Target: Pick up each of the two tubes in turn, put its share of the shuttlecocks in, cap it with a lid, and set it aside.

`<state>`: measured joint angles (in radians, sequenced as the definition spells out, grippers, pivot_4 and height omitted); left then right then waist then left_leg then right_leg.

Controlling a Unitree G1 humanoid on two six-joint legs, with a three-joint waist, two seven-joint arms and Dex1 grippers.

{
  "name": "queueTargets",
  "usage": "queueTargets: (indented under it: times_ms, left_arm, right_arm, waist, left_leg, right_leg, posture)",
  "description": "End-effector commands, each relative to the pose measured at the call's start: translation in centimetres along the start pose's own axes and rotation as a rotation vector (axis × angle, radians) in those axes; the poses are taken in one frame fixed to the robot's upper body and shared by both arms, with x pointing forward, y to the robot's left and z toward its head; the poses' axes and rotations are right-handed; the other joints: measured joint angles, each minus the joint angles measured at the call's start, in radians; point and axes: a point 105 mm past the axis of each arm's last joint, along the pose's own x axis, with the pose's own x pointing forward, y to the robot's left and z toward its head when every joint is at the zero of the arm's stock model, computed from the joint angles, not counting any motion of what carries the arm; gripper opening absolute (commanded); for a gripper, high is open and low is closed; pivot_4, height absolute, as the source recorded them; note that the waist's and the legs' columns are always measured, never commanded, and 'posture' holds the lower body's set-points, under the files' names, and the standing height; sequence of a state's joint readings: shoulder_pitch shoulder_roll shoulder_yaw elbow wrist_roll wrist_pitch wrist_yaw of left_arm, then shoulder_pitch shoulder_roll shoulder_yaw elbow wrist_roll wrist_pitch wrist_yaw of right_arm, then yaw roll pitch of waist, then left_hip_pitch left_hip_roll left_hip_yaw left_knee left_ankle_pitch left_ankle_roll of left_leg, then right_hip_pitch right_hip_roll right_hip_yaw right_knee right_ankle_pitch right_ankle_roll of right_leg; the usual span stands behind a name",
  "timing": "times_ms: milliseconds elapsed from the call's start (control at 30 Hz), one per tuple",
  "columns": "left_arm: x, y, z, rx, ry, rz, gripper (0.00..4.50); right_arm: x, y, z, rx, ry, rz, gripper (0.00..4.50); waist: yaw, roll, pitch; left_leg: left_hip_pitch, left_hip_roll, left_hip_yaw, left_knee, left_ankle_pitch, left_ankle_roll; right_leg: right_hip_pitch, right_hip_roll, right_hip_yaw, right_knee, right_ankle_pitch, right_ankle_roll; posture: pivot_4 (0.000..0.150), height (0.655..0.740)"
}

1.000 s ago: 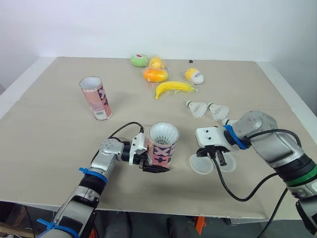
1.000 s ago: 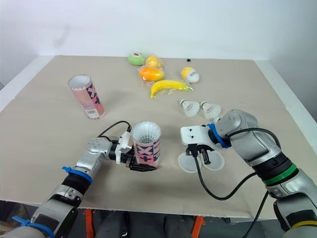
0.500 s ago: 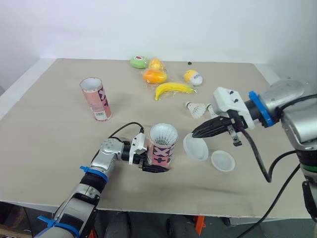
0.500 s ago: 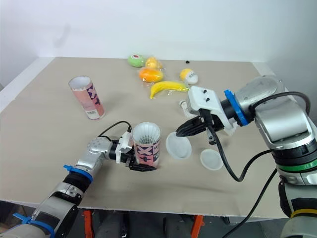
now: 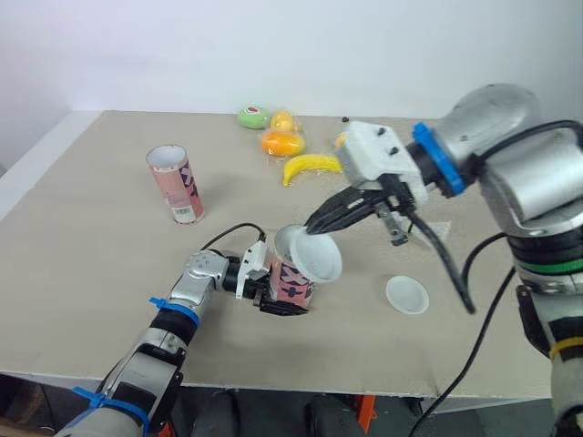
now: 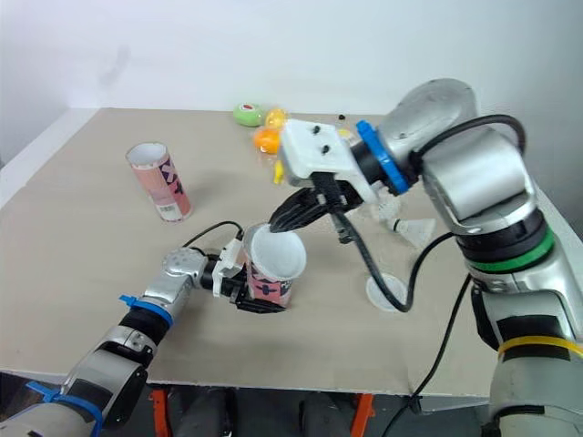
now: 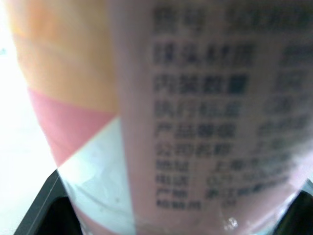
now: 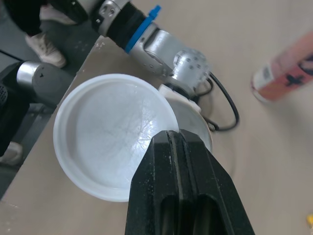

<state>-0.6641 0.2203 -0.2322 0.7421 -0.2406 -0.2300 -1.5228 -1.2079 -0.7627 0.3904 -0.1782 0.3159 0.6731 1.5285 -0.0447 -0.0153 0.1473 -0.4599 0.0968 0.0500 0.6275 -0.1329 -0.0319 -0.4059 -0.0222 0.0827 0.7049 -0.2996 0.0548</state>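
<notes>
1. Left gripper [image 5: 270, 293]: fingers clamped on tube [image 5: 293, 284] near the front edge of the table [image 5: 91, 237]. Tube is roughly upright, mouth up.
2. Right gripper [image 8: 174, 139]: fingers pressed together, pinching lid [image 8: 105, 147] by its rim. Lid is tilted, just over the mouth's right side, and looks unseated. Rim contact: cannot tell. Tube contents: hidden by lid.
3. Spare lid [image 5: 406, 294]: flat on the table, right of the tube.
4. Second tube [image 5: 175, 182]: farther left, open.
5. Shuttlecock [image 6: 414, 232]: partly behind the right arm.
</notes>
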Motion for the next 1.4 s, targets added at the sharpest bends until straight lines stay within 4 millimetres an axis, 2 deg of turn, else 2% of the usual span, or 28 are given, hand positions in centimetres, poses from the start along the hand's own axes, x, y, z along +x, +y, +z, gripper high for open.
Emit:
queueTargets:
  times_ms: [33, 200, 400, 667, 1100, 1233, 1400]
  left_arm:
    - [-0.3, -1.9, -4.3, -0.167, 0.135, -0.04, 3.39]
    - [-0.3, -1.7, -4.2, -0.163, 0.144, -0.044, 3.39]
    - [-0.4, -1.8, -4.4, -0.162, 0.151, -0.044, 3.39]
    - [-0.6, -1.8, -4.6, -0.169, 0.149, -0.03, 3.39]
    - [-0.6, -1.9, -4.7, -0.174, 0.146, -0.019, 3.39]
    - [-0.6, -1.9, -4.7, -0.177, 0.147, -0.019, 3.39]
    - [-0.5, -1.8, -4.8, -0.179, 0.146, -0.018, 3.39]
  right_arm:
    - [0.3, -1.5, 0.6, -0.088, 0.044, -0.025, 0.06]
    - [0.8, -3.1, 0.0, -0.126, 0.09, -0.029, 0.06]
    - [0.8, -3.5, 0.0, -0.169, 0.122, -0.003, 0.06]
    - [0.7, -2.2, 0.0, -0.194, 0.143, 0.068, 0.06]
    - [1.3, -1.3, -0.3, -0.228, 0.176, 0.121, 0.06]
    - [1.3, -1.8, 0.1, -0.227, 0.166, 0.123, 0.06]
    - [0.8, -3.5, 1.4, -0.219, 0.133, 0.088, 0.06]
  waist:
    - [0.0, 0.0, 0.0]
    - [0.001, -0.001, -0.001]
    - [0.001, -0.001, -0.001]
    - [0.001, -0.001, -0.001]
    - [0.001, -0.001, -0.001]
    - [0.001, -0.001, -0.001]
    - [0.0, -0.001, -0.001]
  left_leg:
    - [0.0, 0.0, 0.0, 0.0, 0.0, 0.0]
    - [-0.001, 0.0, 0.0, 0.0, 0.0, 0.0]
    - [-0.001, 0.0, 0.0, 0.0, 0.0, 0.0]
    - [-0.001, 0.0, 0.0, 0.0, 0.0, 0.0]
    - [-0.001, 0.0, 0.0, -0.001, 0.0, -0.001]
    - [-0.001, 0.0, 0.0, -0.001, -0.001, -0.001]
    - [0.0, 0.0, 0.0, -0.001, -0.001, -0.001]
  right_leg:
    - [0.0, 0.0, 0.0, 0.0, 0.0, 0.0]
    - [0.0, 0.0, 0.0, 0.0, 0.003, -0.004]
    - [-0.001, 0.0, 0.0, 0.0, 0.002, -0.005]
    - [-0.001, 0.0, 0.0, 0.0, 0.002, -0.005]
    - [-0.001, 0.0, 0.0, 0.0, 0.002, -0.005]
    - [-0.001, -0.001, 0.0, 0.0, 0.002, -0.005]
    - [-0.002, -0.001, 0.0, 0.0, 0.002, -0.005]
  posture:
    - [0.15, 0.6946]
    - [0.15, 0.6946]
    - [0.15, 0.6946]
    - [0.15, 0.6946]
    - [0.15, 0.6946]
    - [0.15, 0.6946]
    - [0.15, 0.6946]
